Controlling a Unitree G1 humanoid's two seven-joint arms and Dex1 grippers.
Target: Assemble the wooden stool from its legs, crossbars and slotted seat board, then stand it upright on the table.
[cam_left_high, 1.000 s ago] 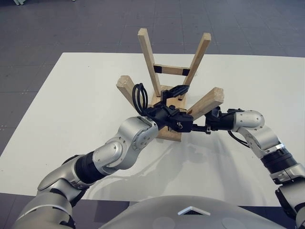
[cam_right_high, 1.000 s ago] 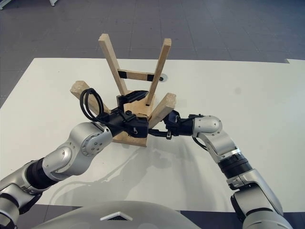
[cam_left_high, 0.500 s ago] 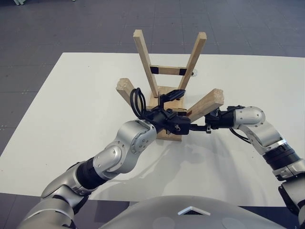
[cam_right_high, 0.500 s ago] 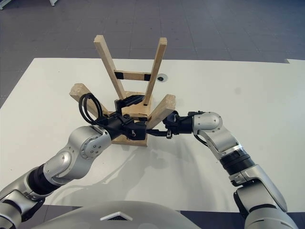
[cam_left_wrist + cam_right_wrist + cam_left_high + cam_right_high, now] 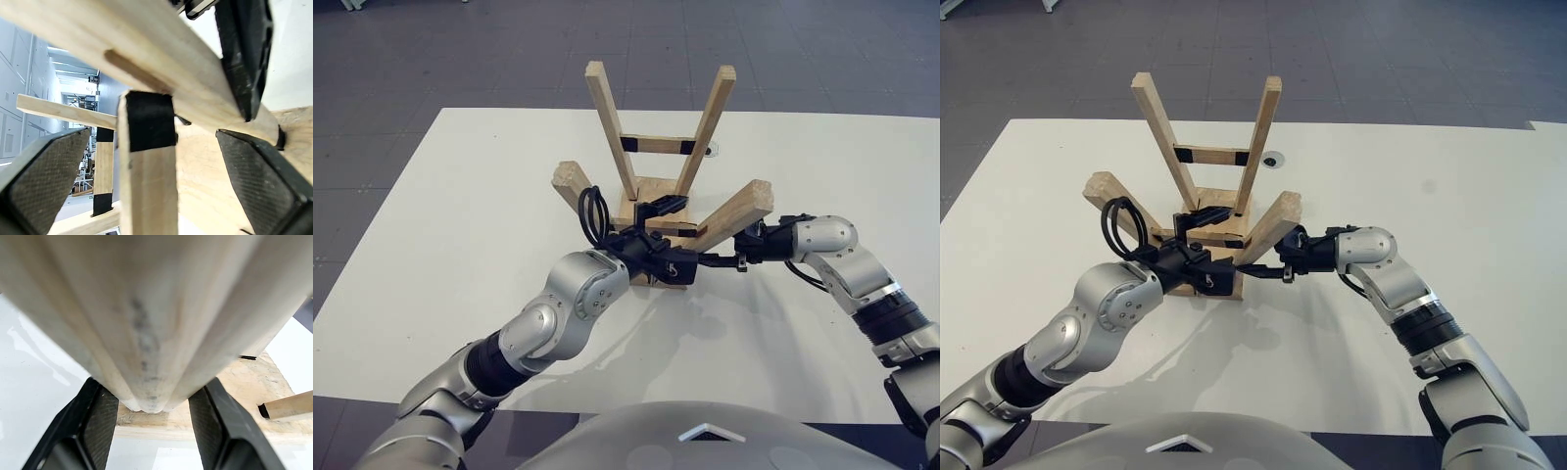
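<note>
Stool point(image 5: 656, 186) position: upside down at the middle of the white table point(image 5: 460, 196), with the seat board point(image 5: 239, 391) flat on the tabletop and four legs pointing up. The two far legs point(image 5: 610, 122) stand steeply and are joined by a crossbar point(image 5: 656, 145) with black tape at both ends. The left near leg point(image 5: 570, 181) splays out to the left, and the right near leg point(image 5: 739, 211) splays out to the right. The left arm enters from the near left with the elbow bent and the forearm angled toward the far right. It places the left gripper point(image 5: 668, 235) over the seat board, between the two near legs. Its fingers are spread: in the left wrist view each pad point(image 5: 49, 186) stands clear of a black-taped bar point(image 5: 146, 161) that lies between them. The right arm enters from the near right, bends at the elbow and runs leftward, low over the table. The right gripper point(image 5: 713, 260) sits at the base of the right near leg, just above the near right edge of the seat board. In the right wrist view its pads point(image 5: 100, 423) press against both sides of that leg, clamping it.
</note>
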